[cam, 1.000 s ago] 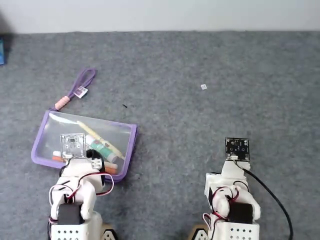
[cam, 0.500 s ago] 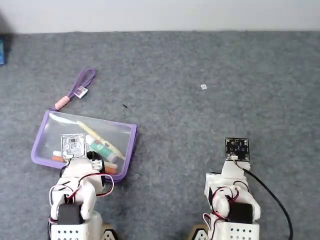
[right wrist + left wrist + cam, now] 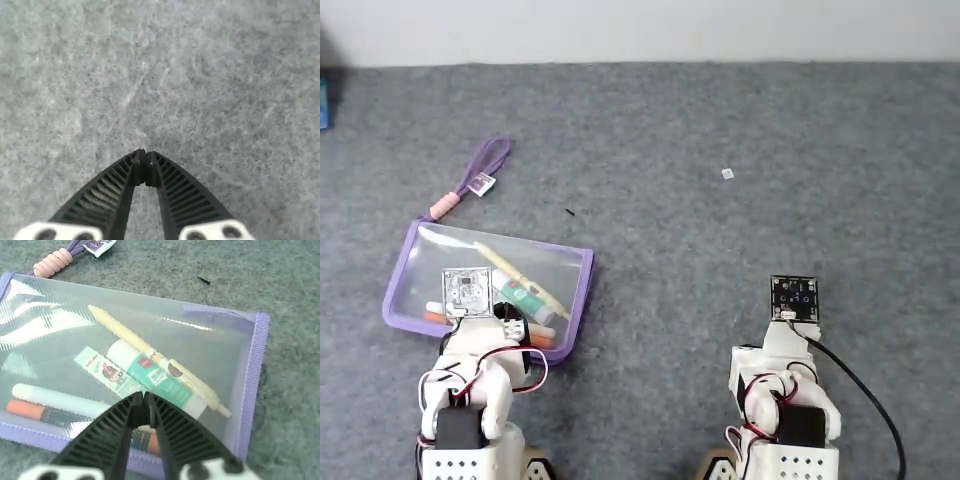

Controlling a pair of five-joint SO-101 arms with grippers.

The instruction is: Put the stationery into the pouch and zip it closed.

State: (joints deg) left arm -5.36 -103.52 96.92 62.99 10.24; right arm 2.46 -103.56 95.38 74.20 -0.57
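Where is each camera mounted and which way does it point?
High view: fixed overhead, looking down at the table; left arm and right arm show.
Left wrist view: on the left arm, looking past the left gripper at the pouch.
Right wrist view: on the right arm, looking past the right gripper at bare table.
Shared: high and left wrist views both show the pouch.

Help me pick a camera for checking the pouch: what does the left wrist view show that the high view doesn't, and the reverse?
The left wrist view adds the left pincer, shut, poised over the pouch. The high view adds the purple loop strap, a white scrap on the carpet and the right arm. Shared: the pouch itself, with the cream pen, the glue stick and the orange marker inside, and the pink bead at its corner.
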